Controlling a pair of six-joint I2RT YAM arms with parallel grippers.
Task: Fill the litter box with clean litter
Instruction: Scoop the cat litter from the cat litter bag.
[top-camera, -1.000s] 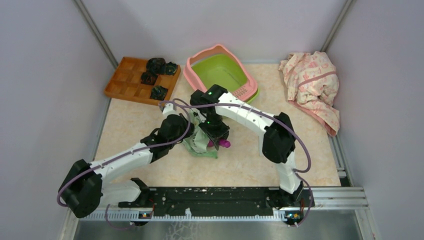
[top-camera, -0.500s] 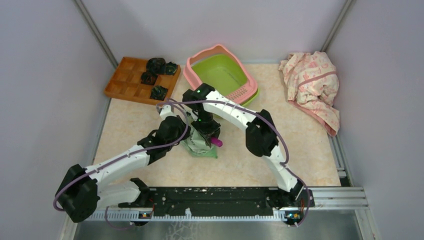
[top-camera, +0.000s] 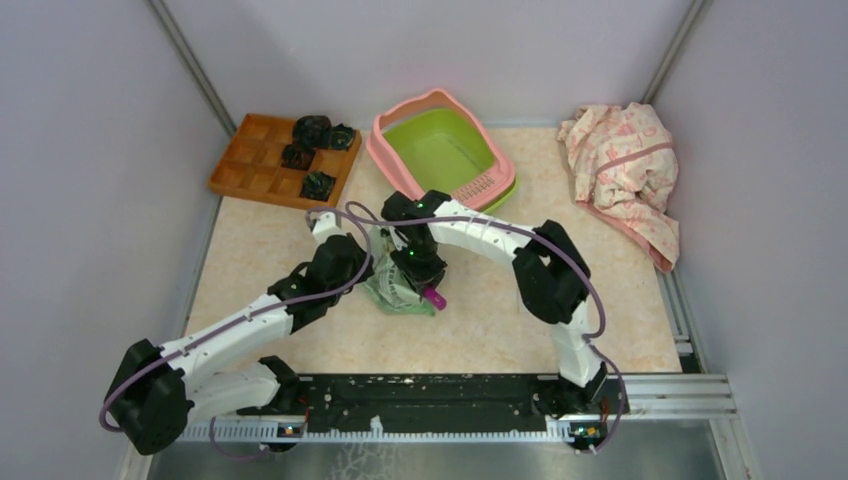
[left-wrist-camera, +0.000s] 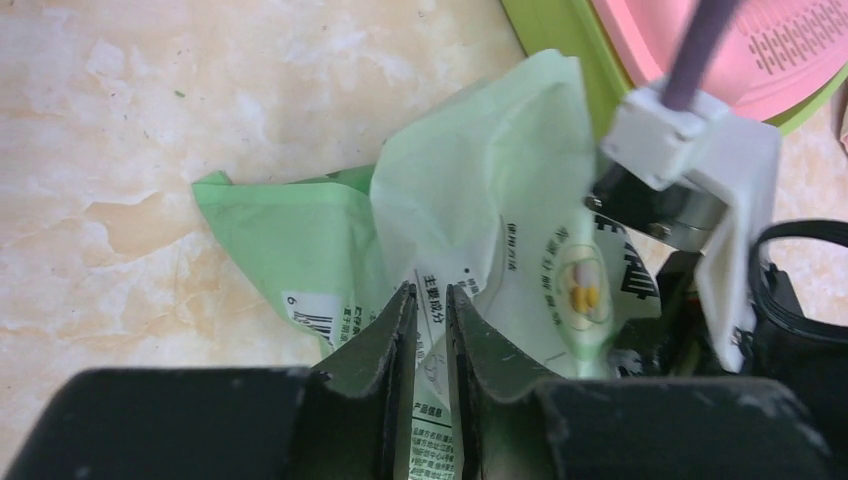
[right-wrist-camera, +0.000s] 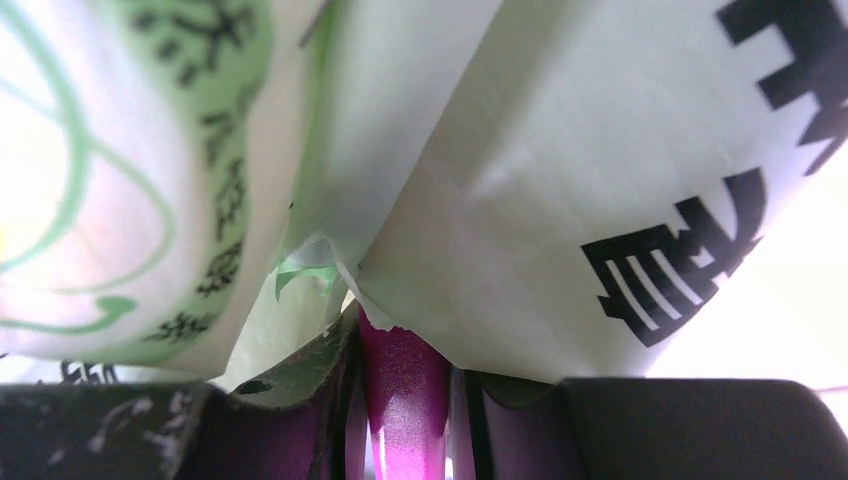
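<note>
Early in the job, judging from the layout. Nothing poured yet: bare lime basin in the litter box (top-camera: 376, 140), no litter visible in any of the 3 views, presumably all inside the bag (top-camera: 398, 292).

Left gripper (left-wrist-camera: 428, 296): clenched on 1 fold of the pale green printed bag, film pinched in the narrow slot between the 2 fingers and fanning out ahead of the tips. Beyond the tips and off to their right, the pink grate (left-wrist-camera: 790, 50) end of the litter box, close to the bag's far edge; impossible to tell whether touching.

Right gripper (right-wrist-camera: 402, 325): clamped on a magenta tool (right-wrist-camera: 400, 390), narrow and upright between the 2 fingers, its tip meeting a ragged edge of bag film directly ahead of the jaws. Hard to say whether cutting, piercing or only pressing; too close and too bright for more.

From above: both grippers crowded over the bag, low over the table (top-camera: 500, 320), the litter box just past the fingertips.

Probably step 1 of the job: getting the bag open. Left to do: finish the opening, lift the bag, bring its mouth over the basin ahead of the jaws, tip out the litter, level it.
</note>
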